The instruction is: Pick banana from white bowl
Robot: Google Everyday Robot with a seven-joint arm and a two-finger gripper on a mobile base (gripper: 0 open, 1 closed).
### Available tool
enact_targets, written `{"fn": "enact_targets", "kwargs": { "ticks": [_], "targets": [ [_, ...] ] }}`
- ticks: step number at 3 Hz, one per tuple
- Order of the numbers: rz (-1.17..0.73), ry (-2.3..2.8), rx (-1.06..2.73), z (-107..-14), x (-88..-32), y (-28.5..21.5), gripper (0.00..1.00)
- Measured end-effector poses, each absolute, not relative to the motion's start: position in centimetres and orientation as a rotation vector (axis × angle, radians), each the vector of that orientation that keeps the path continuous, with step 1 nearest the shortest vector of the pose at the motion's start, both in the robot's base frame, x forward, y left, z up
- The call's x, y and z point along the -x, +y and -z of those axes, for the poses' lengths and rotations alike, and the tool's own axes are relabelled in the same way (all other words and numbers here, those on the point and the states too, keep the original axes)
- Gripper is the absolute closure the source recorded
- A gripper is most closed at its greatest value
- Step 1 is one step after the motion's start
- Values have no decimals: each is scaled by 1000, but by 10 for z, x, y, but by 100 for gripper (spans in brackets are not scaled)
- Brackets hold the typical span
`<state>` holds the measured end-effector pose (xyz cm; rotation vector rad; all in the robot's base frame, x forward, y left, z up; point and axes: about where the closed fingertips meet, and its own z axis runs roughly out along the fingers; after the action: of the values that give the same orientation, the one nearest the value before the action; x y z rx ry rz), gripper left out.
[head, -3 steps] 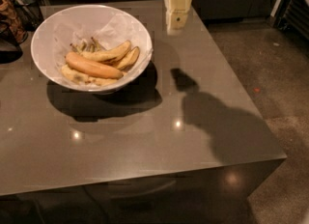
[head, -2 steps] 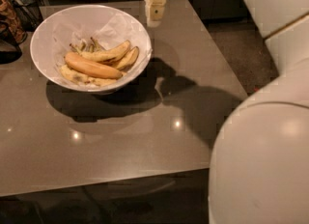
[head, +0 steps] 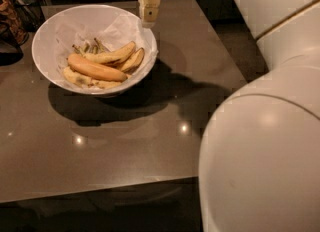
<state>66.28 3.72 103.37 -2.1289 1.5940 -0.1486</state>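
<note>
The white bowl (head: 52,36) is wide, round and lined with crinkled white paper; it stands on the left of the brown table (head: 125,146). Several bananas (head: 97,69) lie in it, the topmost one long and orange-yellow, the others paler with stems pointing to the back. My gripper (head: 148,20) hangs from the top of the view with its cream fingers pointing down, just above the bowl's far right rim. It holds nothing that I can see.
My white arm (head: 265,141) fills the right side of the view and hides the table's right corner. A wicker-like object (head: 12,13) sits at the far left beyond the table. The table's front edge runs along the bottom.
My gripper has moved left, from beside the bowl to over its right rim. My arm has swung into view on the right. The bananas and bowl have not moved.
</note>
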Motion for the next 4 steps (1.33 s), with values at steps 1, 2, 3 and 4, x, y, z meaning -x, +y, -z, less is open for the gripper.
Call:
{"fn": "enact_targets", "kwargs": {
  "ticks": [1, 2, 3, 4],
  "targets": [
    [110, 1575, 2167, -1018, -674, 56, 0],
    [91, 1563, 2196, -1007, -681, 68, 19],
    [77, 1563, 2204, -1001, -686, 75, 22],
    [69, 1564, 2208, -997, -689, 79, 23]
  ]
}}
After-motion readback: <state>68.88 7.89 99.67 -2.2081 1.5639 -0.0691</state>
